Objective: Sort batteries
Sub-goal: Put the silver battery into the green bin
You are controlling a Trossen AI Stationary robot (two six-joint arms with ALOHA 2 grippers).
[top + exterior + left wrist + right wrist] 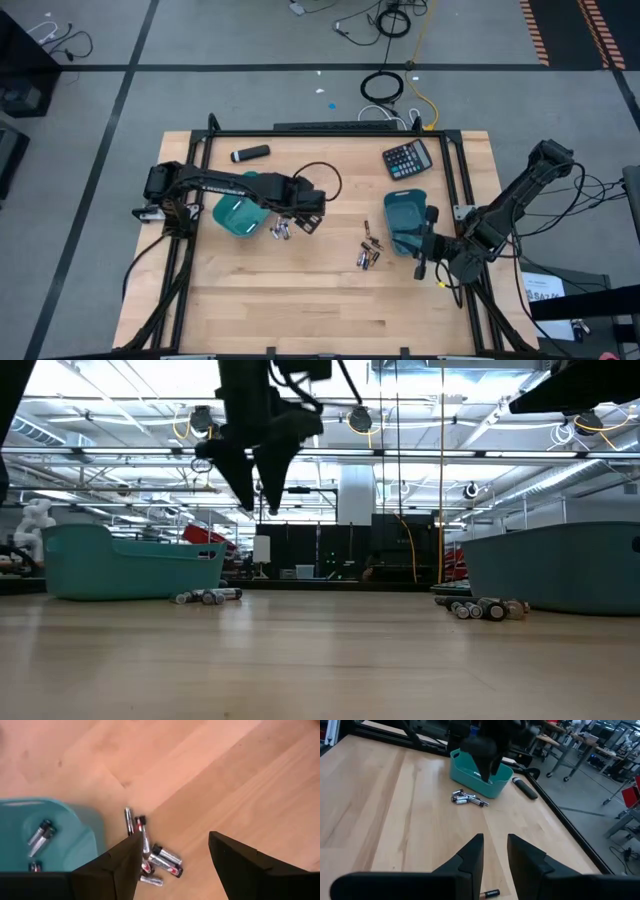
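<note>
Two loose heaps of small batteries lie on the table: one (280, 230) beside the left teal tray (238, 216), the other (368, 251) beside the right teal tray (404, 222). My left gripper (172, 860) hangs open above the table, over the right side of the left heap (157, 856), touching nothing; the low view shows it (258, 490) well above the wood. A few batteries (40, 832) lie inside the left tray. My right gripper (495, 854) waits open near the right tray's near side. One battery (490, 893) lies on the wood below its fingers.
A black calculator (407, 158) and a black marker-like cylinder (250, 153) lie toward the table's far edge. A dark frame rail (455, 180) runs along the table's right side. Bare wood stretches between the two trays and along the near edge.
</note>
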